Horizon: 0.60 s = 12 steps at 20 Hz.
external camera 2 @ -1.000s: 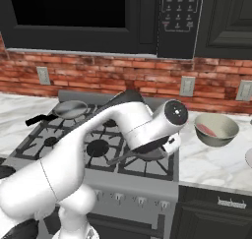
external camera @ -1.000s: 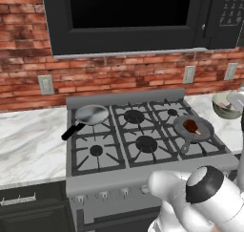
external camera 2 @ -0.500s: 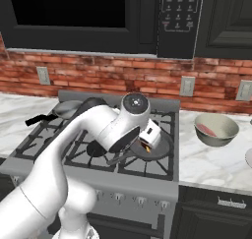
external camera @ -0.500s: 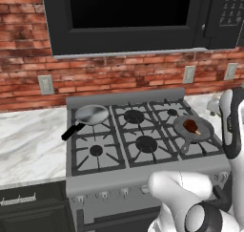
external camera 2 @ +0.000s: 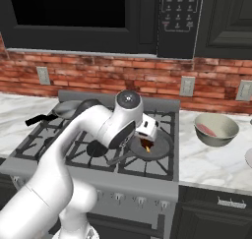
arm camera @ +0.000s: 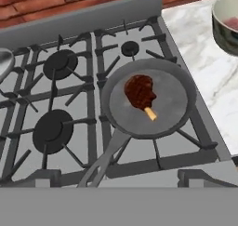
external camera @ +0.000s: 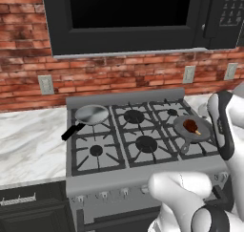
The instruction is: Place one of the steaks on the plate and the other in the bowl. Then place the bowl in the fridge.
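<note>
The bowl (external camera 2: 217, 130) stands on the marble counter right of the stove, cream inside. A pinkish steak (external camera 2: 207, 131) lies in it; in the hand view the bowl (arm camera: 227, 23) and the steak (arm camera: 231, 23) sit at the top right corner. A sliver of the white plate (external camera 2: 249, 157) shows at the right edge. My gripper (external camera 2: 147, 141) hangs open over the right front frying pan (external camera 2: 153, 147), holding nothing. The fridge is out of view.
The grey pan (arm camera: 149, 98) holds a dark brown piece of meat with a pale bone end (arm camera: 140, 92); its handle points toward the stove front. A second pan (external camera: 90, 115) with a black handle sits on the back left burner. A microwave hangs above.
The arm has swung left, from the bowl side to over the stove, and the hand now points down at the right front pan. The jaws stayed open.
</note>
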### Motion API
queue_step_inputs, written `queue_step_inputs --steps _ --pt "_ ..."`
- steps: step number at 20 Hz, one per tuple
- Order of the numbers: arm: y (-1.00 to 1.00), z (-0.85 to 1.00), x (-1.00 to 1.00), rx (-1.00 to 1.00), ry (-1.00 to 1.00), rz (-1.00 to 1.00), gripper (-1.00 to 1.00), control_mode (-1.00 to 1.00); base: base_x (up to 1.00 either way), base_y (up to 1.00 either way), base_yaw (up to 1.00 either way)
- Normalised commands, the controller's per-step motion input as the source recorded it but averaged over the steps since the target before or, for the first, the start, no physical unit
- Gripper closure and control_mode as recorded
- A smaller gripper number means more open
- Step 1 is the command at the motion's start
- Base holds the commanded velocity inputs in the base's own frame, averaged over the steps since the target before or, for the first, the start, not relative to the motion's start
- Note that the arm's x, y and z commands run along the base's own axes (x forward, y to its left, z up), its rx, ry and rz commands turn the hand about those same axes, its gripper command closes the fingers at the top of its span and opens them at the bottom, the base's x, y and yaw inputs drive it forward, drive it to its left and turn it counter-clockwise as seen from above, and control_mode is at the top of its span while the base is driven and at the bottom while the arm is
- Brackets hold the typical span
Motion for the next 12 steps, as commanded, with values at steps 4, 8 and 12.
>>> queue_step_inputs --steps 4,8,12 --pt "0.0 -0.32 0.22 0.0 0.0 0.04 -1.0 -1.0 0.0 0.0 0.0" --pt "0.0 -0.29 0.28 0.0 0.01 0.02 -1.0 -1.0 0.0 0.0 0.0" --pt "0.0 -0.26 0.35 -0.01 0.02 0.0 -1.0 -1.0 0.0 0.0 0.0"
